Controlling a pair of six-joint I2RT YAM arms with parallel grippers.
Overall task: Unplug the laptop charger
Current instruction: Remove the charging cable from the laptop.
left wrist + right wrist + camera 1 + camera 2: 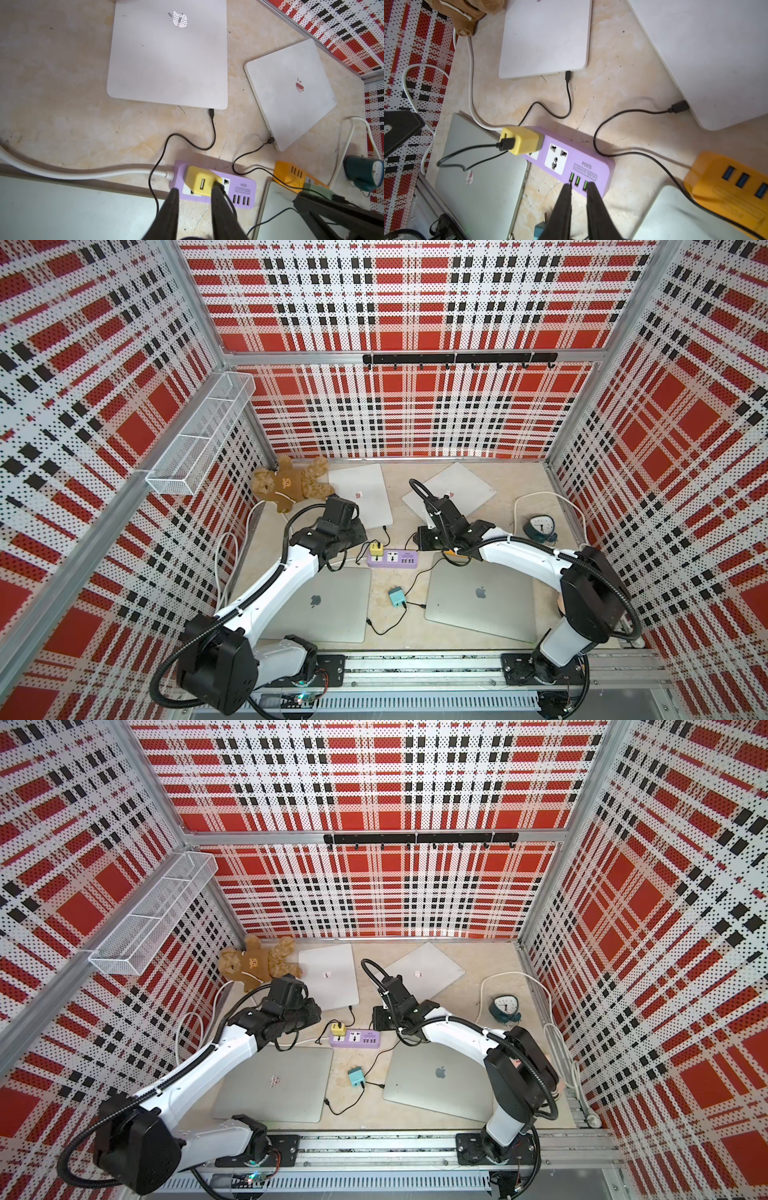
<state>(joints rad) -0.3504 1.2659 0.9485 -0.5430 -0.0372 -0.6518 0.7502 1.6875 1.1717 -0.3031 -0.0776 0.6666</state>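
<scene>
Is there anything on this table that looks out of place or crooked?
Yes. The teal adapter lies loose in front of the purple power strip, plugged into no socket. The right rear laptop sits skewed, not square like the left rear laptop.

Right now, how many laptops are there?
4: a white laptop beside the teddy bear, an angled laptop at the back, a left silver laptop and a right silver laptop in front.

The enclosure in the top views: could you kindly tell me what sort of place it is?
Probably a robot test cell staged as a desk: plaid perforated panels on an aluminium frame wall it in, robot arms stand on a front rail, and closed laptops surround a purple power strip.
</scene>
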